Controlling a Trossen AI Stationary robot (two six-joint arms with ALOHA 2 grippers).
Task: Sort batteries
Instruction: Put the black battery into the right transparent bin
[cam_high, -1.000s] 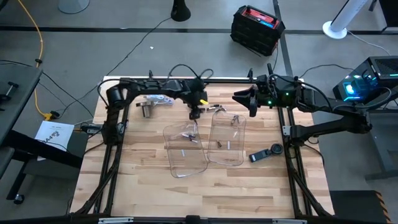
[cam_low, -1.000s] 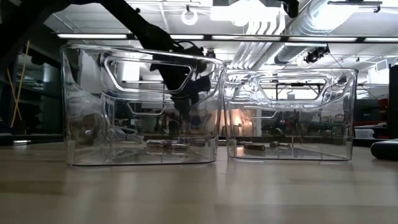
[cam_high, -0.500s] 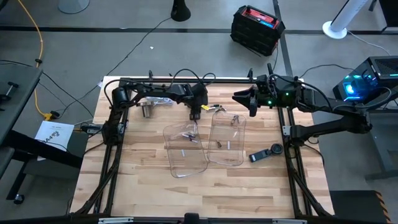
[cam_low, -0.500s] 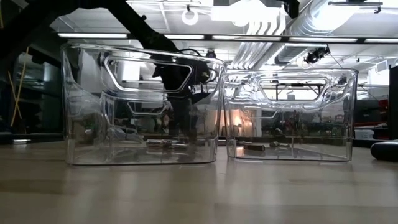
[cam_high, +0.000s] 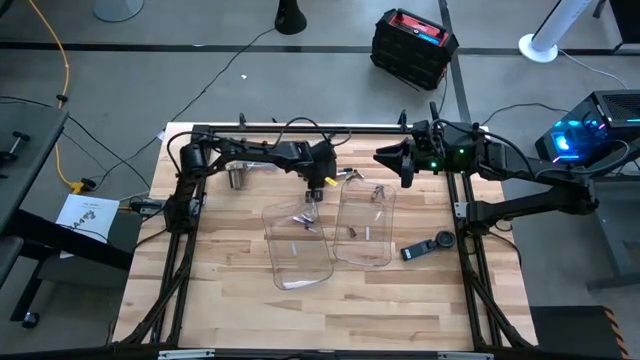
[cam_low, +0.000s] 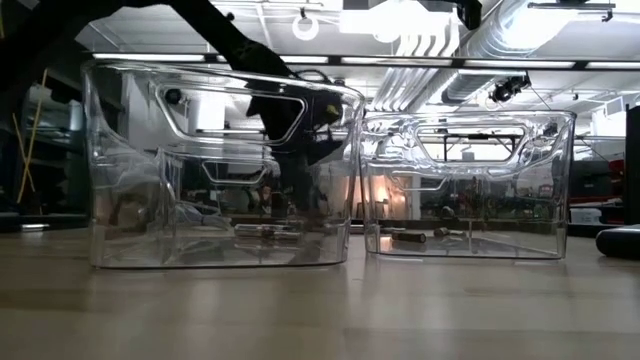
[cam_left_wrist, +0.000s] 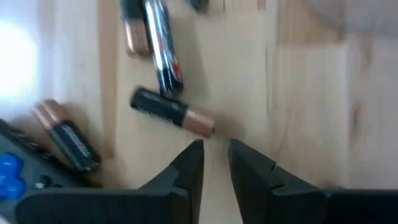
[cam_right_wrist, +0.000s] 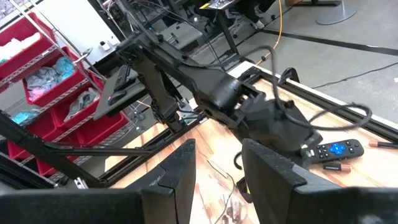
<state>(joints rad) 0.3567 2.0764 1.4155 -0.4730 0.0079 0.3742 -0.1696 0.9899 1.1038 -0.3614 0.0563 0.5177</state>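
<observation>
Loose batteries lie on the wood at the table's far side: a black one with a copper end (cam_left_wrist: 171, 113), a silvery one (cam_left_wrist: 160, 46) and another black one (cam_left_wrist: 67, 138). My left gripper (cam_high: 315, 190) (cam_left_wrist: 214, 150) points down just short of the first one's copper end. Its fingers stand close together with bare wood between them. Two clear trays, left (cam_high: 298, 240) and right (cam_high: 365, 225), each hold a few batteries (cam_low: 265, 232) (cam_low: 408, 237). My right gripper (cam_high: 405, 168) (cam_right_wrist: 217, 163) waits open above the far right.
A metal cup (cam_high: 237, 177) and silvery clutter (cam_high: 255, 160) sit at the far left. A remote with blue buttons (cam_left_wrist: 9, 174) lies beside the loose batteries. A dark gadget (cam_high: 430, 247) rests right of the trays. Bare wood stretches along the near side.
My left gripper has come down and a little toward the near edge, close to the left tray's far rim. In the low view the left tray has shifted slightly, its left wall standing farther left than before.
</observation>
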